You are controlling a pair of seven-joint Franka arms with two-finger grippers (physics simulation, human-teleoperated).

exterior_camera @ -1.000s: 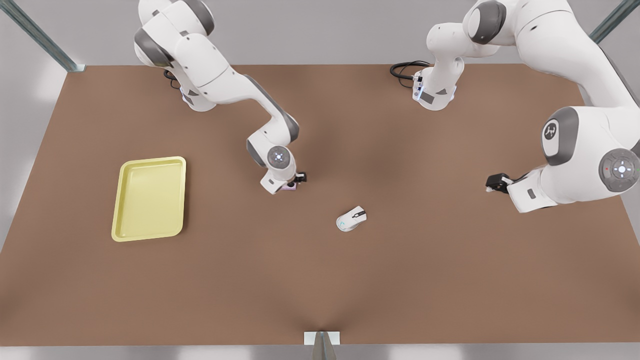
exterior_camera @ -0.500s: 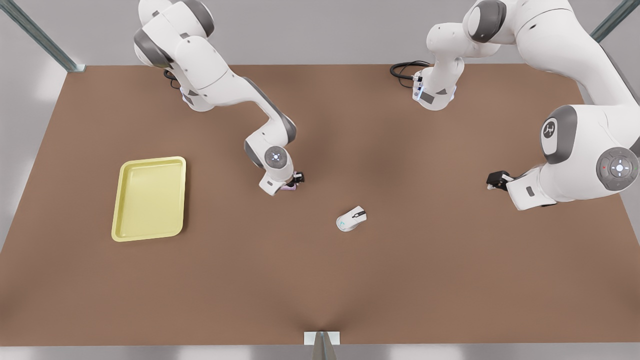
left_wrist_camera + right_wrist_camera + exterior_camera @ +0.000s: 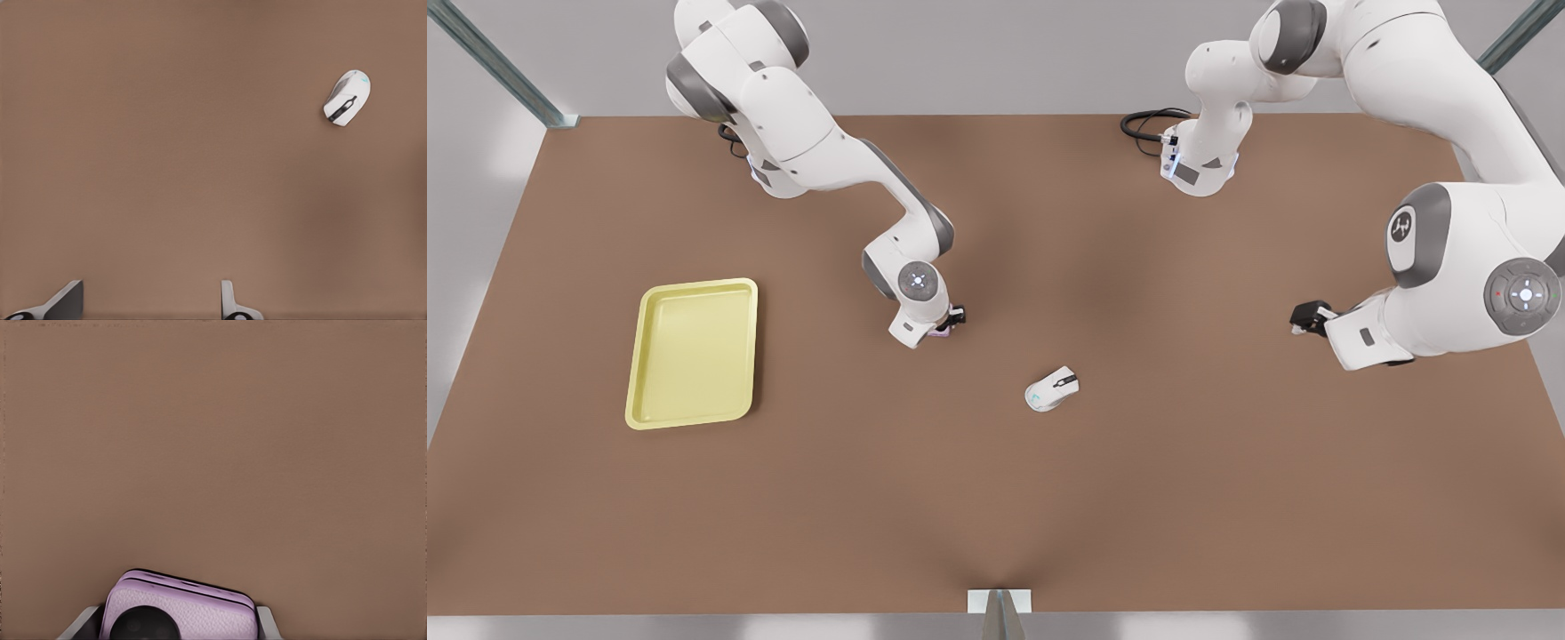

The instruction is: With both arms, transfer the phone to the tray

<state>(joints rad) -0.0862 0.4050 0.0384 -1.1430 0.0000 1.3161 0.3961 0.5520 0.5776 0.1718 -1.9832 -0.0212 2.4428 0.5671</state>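
Brown tabletop [image 3: 996,498], grey walls behind, metal struts at the far corners.

Front view: tray [image 3: 692,353] lies flat toward the front view's left, nothing in it. Right gripper [image 3: 945,324] sits low near the table's middle, well apart from the tray; a sliver of the pink phone [image 3: 939,333] shows under it. White computer mouse [image 3: 1052,389] lies near that gripper, toward the front view's right and closer to the camera, untouched. Left gripper [image 3: 1303,318] hangs above bare table at the front view's right, far from phone and tray; this arm waits.

Left wrist view: left gripper [image 3: 152,303], fingers [image 3: 63,300] spread wide with only bare table between them. Mouse [image 3: 347,98] off at a distance.

Right wrist view: right gripper [image 3: 179,623] has a finger [image 3: 83,623] on either side of the phone [image 3: 193,607], both touching its lilac case, so it grips the phone. Whether the phone is lifted off the table I cannot tell.

Progress, by judgement: grasp made, phone now with the arm nearer the tray. Left to do: carry across to the tray, lower inside the rim, release.
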